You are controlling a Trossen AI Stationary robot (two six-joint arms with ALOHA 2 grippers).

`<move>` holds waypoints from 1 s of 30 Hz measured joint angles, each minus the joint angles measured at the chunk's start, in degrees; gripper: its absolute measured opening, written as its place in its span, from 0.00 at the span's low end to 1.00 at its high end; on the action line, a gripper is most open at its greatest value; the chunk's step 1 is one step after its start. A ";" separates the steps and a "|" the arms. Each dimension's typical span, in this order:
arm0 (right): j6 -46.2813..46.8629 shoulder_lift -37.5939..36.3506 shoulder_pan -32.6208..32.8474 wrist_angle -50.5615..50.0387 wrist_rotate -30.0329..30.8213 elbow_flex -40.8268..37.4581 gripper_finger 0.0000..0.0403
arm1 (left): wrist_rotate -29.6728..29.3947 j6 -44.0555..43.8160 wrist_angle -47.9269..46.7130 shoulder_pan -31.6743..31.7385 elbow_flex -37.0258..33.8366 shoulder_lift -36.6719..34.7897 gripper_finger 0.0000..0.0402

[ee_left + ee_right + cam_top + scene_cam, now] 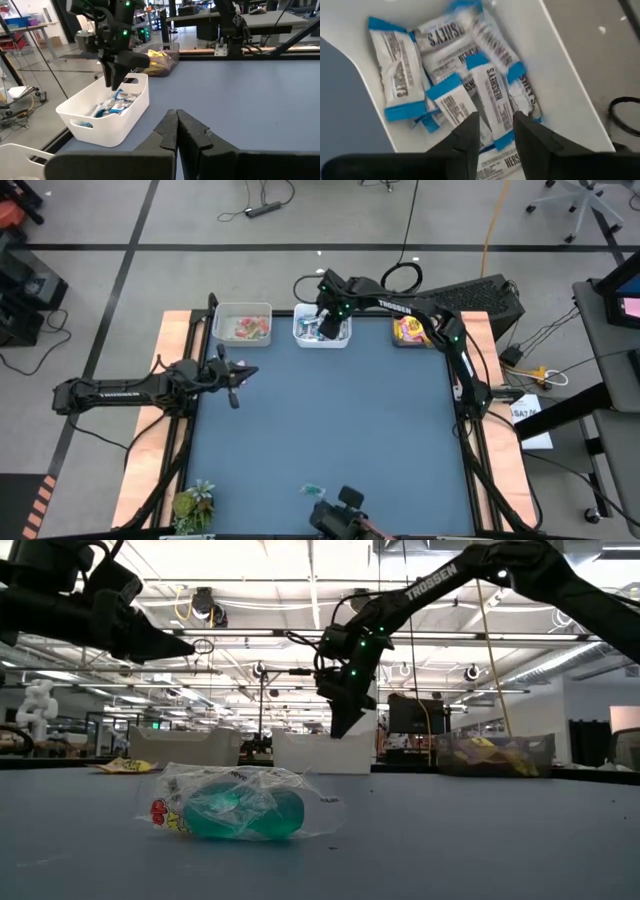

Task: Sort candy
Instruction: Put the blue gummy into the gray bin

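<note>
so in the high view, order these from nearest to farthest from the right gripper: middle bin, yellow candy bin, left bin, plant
1. Middle bin of blue-and-white bars: directly under the right gripper, at the table's far edge.
2. Yellow candy bin: toward the right side, same far edge. The left bin is nearly as close, so this pair is hard to call.
3. Left bin: toward the left side.
4. Plant: near-left corner.
</note>
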 joint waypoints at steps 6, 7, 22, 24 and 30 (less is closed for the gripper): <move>-3.54 -2.87 2.28 1.92 3.77 -2.41 0.04 | 0.14 -1.04 1.37 0.00 -0.02 3.42 0.01; -3.53 -4.04 2.47 2.67 3.45 -3.13 0.03 | 0.45 -1.07 2.34 0.00 -0.02 4.29 0.01; 2.58 -35.09 9.86 41.56 3.34 -48.14 0.00 | 5.12 -1.13 6.70 -2.96 5.77 23.69 0.01; 4.52 -39.57 12.19 45.88 4.67 -54.20 0.00 | 6.99 -0.37 6.78 -4.88 7.29 27.50 0.01; 8.73 -50.03 20.51 52.38 14.82 -66.62 0.00 | 8.82 0.07 6.57 -12.18 12.35 38.45 0.01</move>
